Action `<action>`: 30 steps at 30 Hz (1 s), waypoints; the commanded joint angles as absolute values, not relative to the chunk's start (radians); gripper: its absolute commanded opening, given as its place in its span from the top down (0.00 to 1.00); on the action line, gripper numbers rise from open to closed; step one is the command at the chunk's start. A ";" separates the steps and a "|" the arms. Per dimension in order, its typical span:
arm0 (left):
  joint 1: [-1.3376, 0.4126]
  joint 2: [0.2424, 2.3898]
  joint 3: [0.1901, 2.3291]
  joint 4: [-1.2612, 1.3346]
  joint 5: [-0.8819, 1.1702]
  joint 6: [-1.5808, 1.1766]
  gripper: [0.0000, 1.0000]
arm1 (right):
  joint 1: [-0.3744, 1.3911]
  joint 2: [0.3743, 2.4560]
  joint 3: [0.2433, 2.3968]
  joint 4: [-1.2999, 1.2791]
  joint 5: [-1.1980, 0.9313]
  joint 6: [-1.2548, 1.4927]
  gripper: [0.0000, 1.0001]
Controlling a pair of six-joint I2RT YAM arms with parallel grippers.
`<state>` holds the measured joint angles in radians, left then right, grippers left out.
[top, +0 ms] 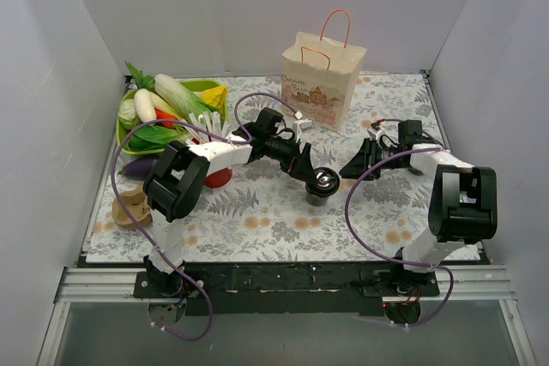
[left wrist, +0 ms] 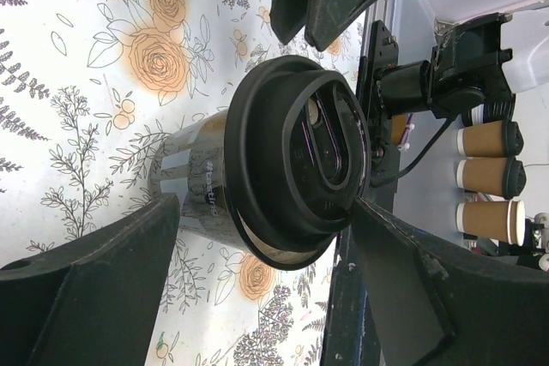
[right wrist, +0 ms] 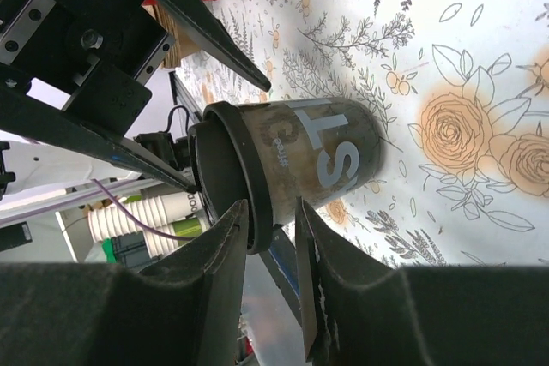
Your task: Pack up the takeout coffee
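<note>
Near the middle of the floral-print counter (top: 257,220), the takeout coffee (top: 323,181), a small dark disposable cup with a round black plastic lid, stands upright on its base. The left tool (left wrist: 266,205) straddles it with its jaws spread wide, 1 finger on each side of the lid. In the right wrist view a gap shows between the upper finger and the lid's rim, so this tool is released rather than pinching the cup. The right tool (right wrist: 271,208) hangs just to the right of the cup, apart from it. Its 2 fingers are parted by a narrow slot with nothing between them.

On the cup's wall, large white letters read "ST", with part of another letter beside them lost around the curve. A line of small pale lettering on the cup's other side is too blurred to read.

Toward the far edge of the counter stands a cream paper bag with orange rope handles (top: 319,83). It bears a reddish-brown drawing of a building under a line of script too small to read. A red cup (top: 219,178) sits partly hidden under the left arm, and a green basket of vegetables (top: 206,86) lies at the far left. Beyond the counter's edge, the left wrist view shows 3 brown paper cups (left wrist: 485,177) in a row, 2 with black lids and 1 with a white lid.
</note>
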<state>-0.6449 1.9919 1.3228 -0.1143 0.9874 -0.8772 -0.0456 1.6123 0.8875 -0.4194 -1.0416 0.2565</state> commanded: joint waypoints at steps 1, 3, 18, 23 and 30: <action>-0.647 1.971 1.318 -0.094 0.996 -0.874 0.19 | -0.017 1.623 0.946 -0.445 -1.014 0.216 0.64; -0.646 1.970 1.318 -0.094 0.991 -0.873 0.19 | -0.006 1.626 0.966 -0.456 -0.993 0.206 0.64; -0.646 1.959 1.313 -0.106 0.977 -0.864 0.18 | 0.078 1.635 1.031 -0.522 -0.853 0.109 0.64; -0.644 1.951 1.309 -0.112 0.963 -0.858 0.18 | 0.097 1.637 1.052 -0.535 -0.844 0.097 0.64; -0.644 1.930 1.290 -0.123 0.945 -0.841 0.17 | 0.123 1.631 1.068 -0.552 -0.831 0.078 0.64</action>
